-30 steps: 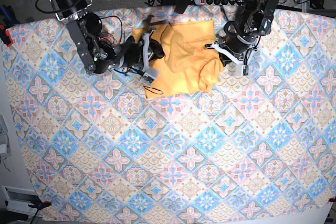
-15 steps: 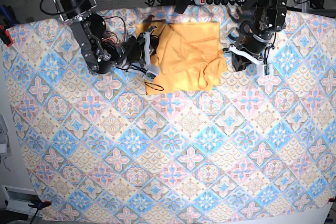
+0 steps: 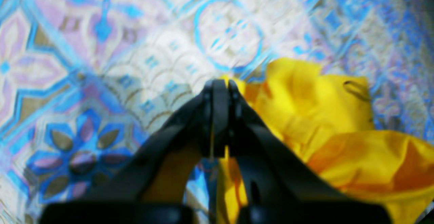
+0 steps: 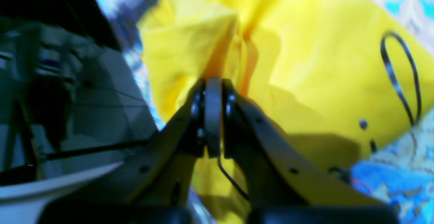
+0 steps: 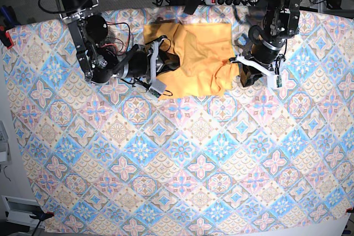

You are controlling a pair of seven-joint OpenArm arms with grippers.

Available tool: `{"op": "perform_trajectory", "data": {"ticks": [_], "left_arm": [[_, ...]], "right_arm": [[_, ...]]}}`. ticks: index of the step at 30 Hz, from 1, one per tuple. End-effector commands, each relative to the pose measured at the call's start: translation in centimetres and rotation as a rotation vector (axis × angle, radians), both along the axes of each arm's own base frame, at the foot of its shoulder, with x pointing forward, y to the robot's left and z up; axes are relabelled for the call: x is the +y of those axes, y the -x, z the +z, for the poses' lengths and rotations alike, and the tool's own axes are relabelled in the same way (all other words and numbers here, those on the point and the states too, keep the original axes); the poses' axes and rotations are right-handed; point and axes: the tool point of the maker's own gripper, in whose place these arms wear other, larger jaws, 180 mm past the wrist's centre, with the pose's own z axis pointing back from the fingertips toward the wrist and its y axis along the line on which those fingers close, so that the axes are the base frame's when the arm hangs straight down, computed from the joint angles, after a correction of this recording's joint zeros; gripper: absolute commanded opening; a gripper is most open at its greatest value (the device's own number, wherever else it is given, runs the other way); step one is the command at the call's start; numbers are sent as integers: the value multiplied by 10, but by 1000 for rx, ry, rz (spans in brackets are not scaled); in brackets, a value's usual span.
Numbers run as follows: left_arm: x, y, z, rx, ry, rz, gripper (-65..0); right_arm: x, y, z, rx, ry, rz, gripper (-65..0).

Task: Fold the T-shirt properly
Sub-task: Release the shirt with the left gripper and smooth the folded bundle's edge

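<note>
Nearest in the base view, the blue-pink patterned tablecloth (image 5: 182,164) is covering the counter, and the yellow-orange T-shirt (image 5: 193,62) is lying crumpled at its far edge, between the two arms. The left gripper (image 3: 219,83) is empty above the shirt's edge with its jaws pressed together, while the right gripper (image 4: 213,81), jaws likewise clamped, is empty above the shirt. Beyond, a power strip (image 5: 227,1) is lying behind the counter.

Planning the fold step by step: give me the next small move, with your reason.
Probably open both grippers and lower them to grasp the T-shirt. The left gripper and the right gripper each look shut on nothing, and the shirt lies bunched and wrinkled on the tablecloth.
</note>
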Motion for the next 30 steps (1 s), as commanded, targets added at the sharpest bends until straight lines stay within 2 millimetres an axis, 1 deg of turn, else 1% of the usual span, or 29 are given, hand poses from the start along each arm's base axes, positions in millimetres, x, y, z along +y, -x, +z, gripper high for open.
{"op": "perform_trajectory", "data": {"ticks": [1,4,7,10,12,14,15,17,19,21,23,25,26,28,29,30], "left_arm": [[1,-6,11,-43,0,-3,-650],[1,-13,14,-57,0,-3,-650],[1,-15,16,-63,0,-3,-650],[1,-17,18,-69,0,-3,-650],[1,-22,21,-83,0,-3,-650],[-1,-26,24,-93,5,-2,-650],[-4,-27,25,-96,16,2,-650],[-6,-30,30,-112,24,5,-650],[-9,-38,38,-138,29,0,-650],[-21,-41,41,-149,44,-24,-650],[-34,-47,47,-167,55,-57,-650],[-45,-49,49,-174,68,-78,-650],[-51,-54,54,-190,79,-83,-650],[-64,-61,62,-210,102,-101,-650],[-70,-64,64,-217,111,-108,-650],[-80,-67,68,-227,127,-123,-650]], "right_arm": [[5,-7,16,-31,-59,-3,-639],[9,-8,26,-17,-120,-14,-639],[-2,-5,31,10,-154,-18,-639],[1,7,39,-5,-145,53,-639],[4,8,50,-41,-150,77,-639],[5,8,53,-51,-151,82,-639],[3,7,52,-51,-145,76,-639],[-20,-2,36,-55,-65,23,-639],[-45,-16,22,-90,25,-48,-639],[-70,-26,9,-120,107,-118,-639],[-90,-31,-3,-132,169,-171,-639],[-97,-32,-10,-134,199,-202,-639],[-100,-33,-11,-138,211,-215,-639],[-105,-27,-18,-124,231,-231,-639],[-105,-25,-20,-119,237,-232,-639],[-103,-24,-21,-115,235,-234,-639]]}}
